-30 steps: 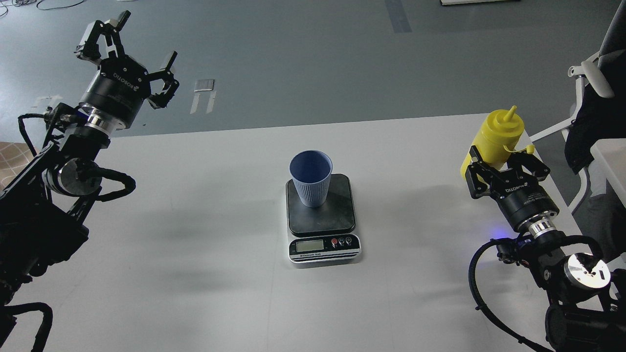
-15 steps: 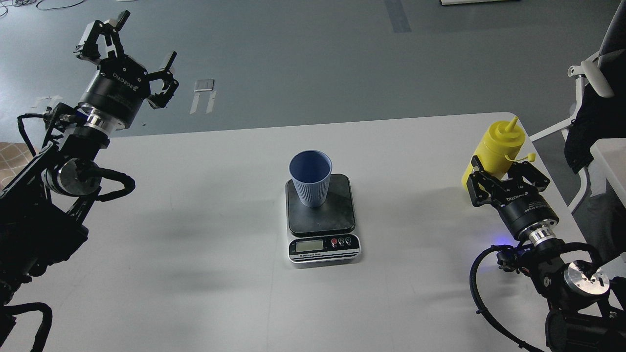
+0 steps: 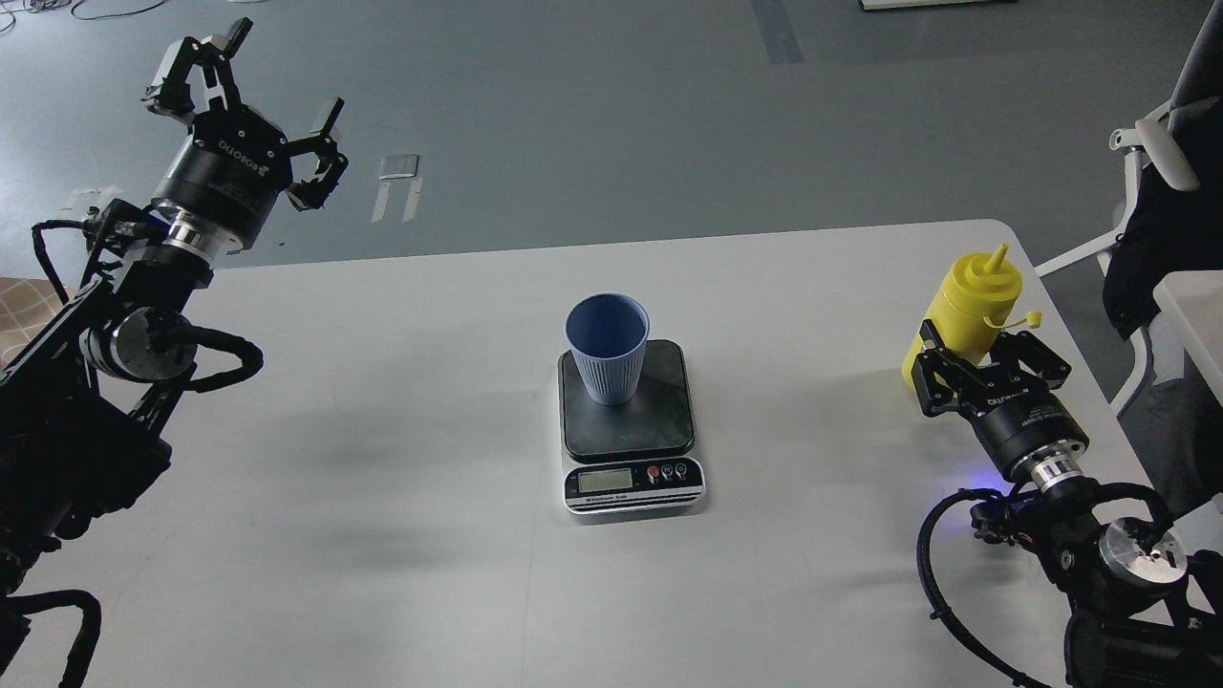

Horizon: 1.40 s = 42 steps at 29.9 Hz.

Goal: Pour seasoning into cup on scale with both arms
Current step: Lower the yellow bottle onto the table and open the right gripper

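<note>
The light blue ribbed cup (image 3: 608, 350) stands upright on the dark platform of the small scale (image 3: 631, 430) in the middle of the white table. The yellow seasoning bottle (image 3: 970, 301) is at the table's right edge, nozzle up, its tethered cap hanging to the right. My right gripper (image 3: 989, 352) holds the bottle's lower part between its fingers, from the near side. The bottle's base is well above the table. My left gripper (image 3: 263, 105) is open and empty, raised high beyond the table's far left corner.
The white table (image 3: 382, 478) ends close to the right of the bottle. A chair with dark cloth (image 3: 1161, 191) stands just past that edge. Grey floor lies beyond the far edge.
My right gripper and the yellow bottle have come down and back toward me together. The left arm has hardly moved. Cup and scale are unmoved.
</note>
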### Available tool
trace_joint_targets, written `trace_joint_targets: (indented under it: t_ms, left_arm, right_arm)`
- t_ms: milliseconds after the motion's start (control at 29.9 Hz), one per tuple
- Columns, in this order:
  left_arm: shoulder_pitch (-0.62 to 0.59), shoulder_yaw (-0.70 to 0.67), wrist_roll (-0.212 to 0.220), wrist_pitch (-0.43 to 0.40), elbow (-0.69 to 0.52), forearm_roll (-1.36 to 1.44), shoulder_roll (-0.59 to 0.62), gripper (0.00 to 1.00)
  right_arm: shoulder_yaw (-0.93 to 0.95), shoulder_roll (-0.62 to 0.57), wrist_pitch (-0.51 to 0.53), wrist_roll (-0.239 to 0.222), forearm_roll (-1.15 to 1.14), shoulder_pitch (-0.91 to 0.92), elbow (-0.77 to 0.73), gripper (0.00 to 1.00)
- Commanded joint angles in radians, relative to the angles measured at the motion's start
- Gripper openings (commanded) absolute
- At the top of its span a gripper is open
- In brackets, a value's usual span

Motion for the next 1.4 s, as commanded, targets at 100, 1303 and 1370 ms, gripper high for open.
trace_joint_targets:
  t_ms: [100, 1303, 1370]
  left_arm:
    - [0.0, 0.0, 0.001, 0.0, 0.0, 0.0, -0.002, 0.98]
    - [0.002, -0.002, 0.0, 0.0, 0.0, 0.0, -0.002, 0.98]
    - [0.002, -0.002, 0.0, 0.0, 0.0, 0.0, -0.002, 0.98]
  right_arm:
    - [-0.002, 0.0, 0.001, 0.0, -0.002, -0.003, 0.0, 0.0]
    - [-0.005, 0.0, 0.001, 0.003, -0.005, -0.142, 0.159, 0.98]
    - [-0.003, 0.0, 0.001, 0.003, -0.005, -0.159, 0.176, 0.98]
